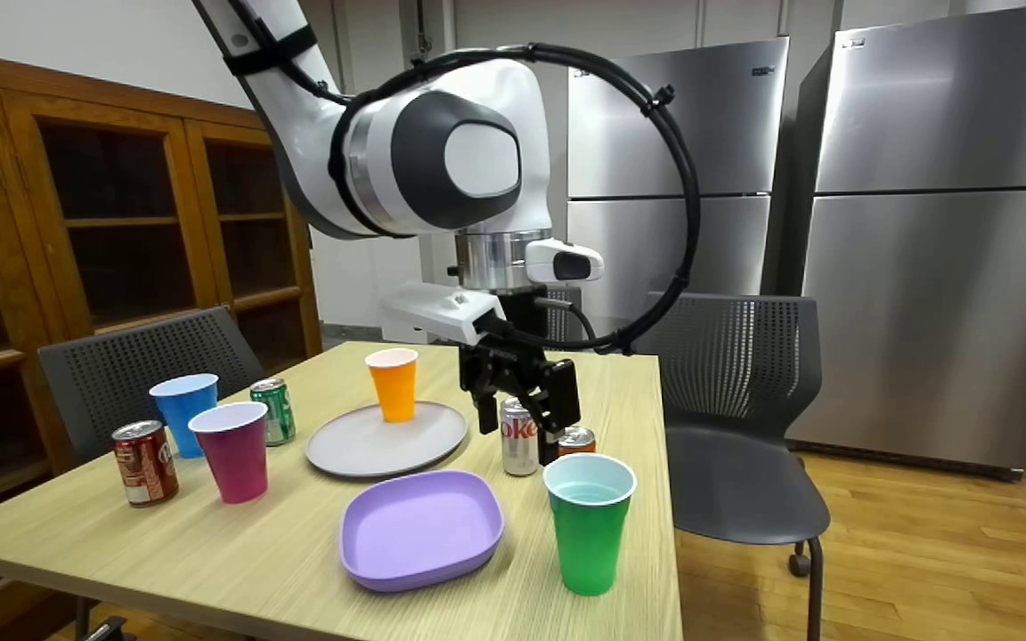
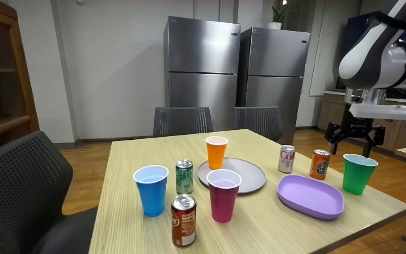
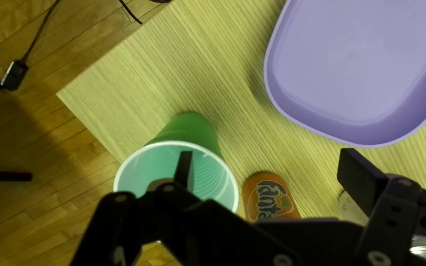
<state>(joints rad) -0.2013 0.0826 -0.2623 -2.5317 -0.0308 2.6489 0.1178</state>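
Green cup [image 1: 591,543] stands upright near a worktop [image 3: 124,92] corner; judged light, easily crushed, best held gently across its upper half. Gripper [image 2: 350,151] is wide, empty.

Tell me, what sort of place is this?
Perhaps a break room or shared kitchen, judging by two stainless-steel refrigerators, perforated-back chairs and several soda cans.

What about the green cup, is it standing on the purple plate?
No, in an exterior view the green cup stands directly on the table, beside the purple plate.
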